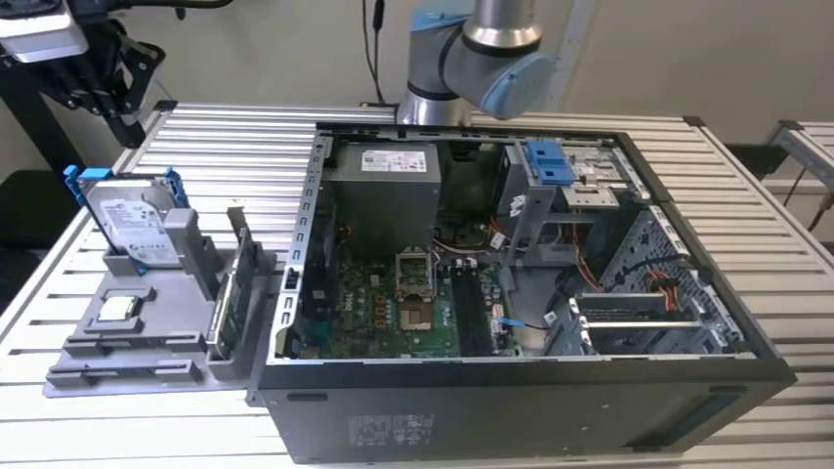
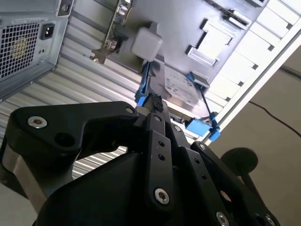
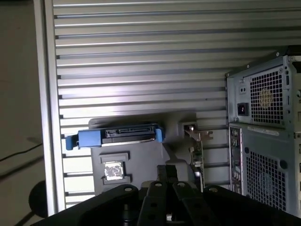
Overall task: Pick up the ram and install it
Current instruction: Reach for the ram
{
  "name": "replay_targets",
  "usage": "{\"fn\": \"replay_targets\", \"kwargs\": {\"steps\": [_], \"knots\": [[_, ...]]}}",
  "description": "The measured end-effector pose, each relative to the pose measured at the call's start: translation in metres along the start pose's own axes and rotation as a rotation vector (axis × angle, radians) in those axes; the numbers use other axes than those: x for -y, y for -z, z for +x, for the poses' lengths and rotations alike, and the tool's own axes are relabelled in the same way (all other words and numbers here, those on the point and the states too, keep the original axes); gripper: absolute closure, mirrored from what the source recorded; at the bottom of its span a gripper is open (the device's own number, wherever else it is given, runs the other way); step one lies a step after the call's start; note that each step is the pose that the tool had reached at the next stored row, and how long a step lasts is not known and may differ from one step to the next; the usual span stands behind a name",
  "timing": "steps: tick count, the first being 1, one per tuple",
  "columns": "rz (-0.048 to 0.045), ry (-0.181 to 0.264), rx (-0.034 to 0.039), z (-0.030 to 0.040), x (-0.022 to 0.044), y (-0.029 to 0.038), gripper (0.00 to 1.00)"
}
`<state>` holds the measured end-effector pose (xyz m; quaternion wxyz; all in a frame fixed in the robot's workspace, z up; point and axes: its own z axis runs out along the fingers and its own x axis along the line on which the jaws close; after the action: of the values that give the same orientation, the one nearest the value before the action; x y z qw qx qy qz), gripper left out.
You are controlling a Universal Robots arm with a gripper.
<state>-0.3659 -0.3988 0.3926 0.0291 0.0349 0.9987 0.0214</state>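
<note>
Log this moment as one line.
pincer: shut, empty | position: above parts holder, beside computer case | hard drive: in holder

Exterior view: arm [image 1: 489, 59] cut off at the top edge, upper links out of frame. Memory slots on the motherboard [image 1: 431, 303] too small to tell whether occupied. Green card [image 1: 232, 288] stands edge-on in the grey holder [image 1: 131, 342]; its faces are hidden. Computer case [image 1: 521, 420] just clear of the bottom edge.

First wrist view: end effector [image 3: 168, 173] covers one end of the holder. Hard drive [image 3: 122, 135] seen edge-on, label side hidden. Square chip [image 3: 113, 170]: markings too small to make out. Case runs out of frame.

Second wrist view: end effector body hides much of the bench [image 2: 70, 75] and one corner of the hard drive.
</note>
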Motion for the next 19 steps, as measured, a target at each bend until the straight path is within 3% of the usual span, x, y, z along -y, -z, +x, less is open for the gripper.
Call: {"fn": "replay_targets", "kwargs": {"steps": [8, 19], "knots": [[0.0000, 0.000, 0.0012, 0.0144, 0.0010, 0.0009, 0.89], [-0.0001, 0.000, 0.0015, 0.0153, 0.0046, 0.0011, 0.89]]}}
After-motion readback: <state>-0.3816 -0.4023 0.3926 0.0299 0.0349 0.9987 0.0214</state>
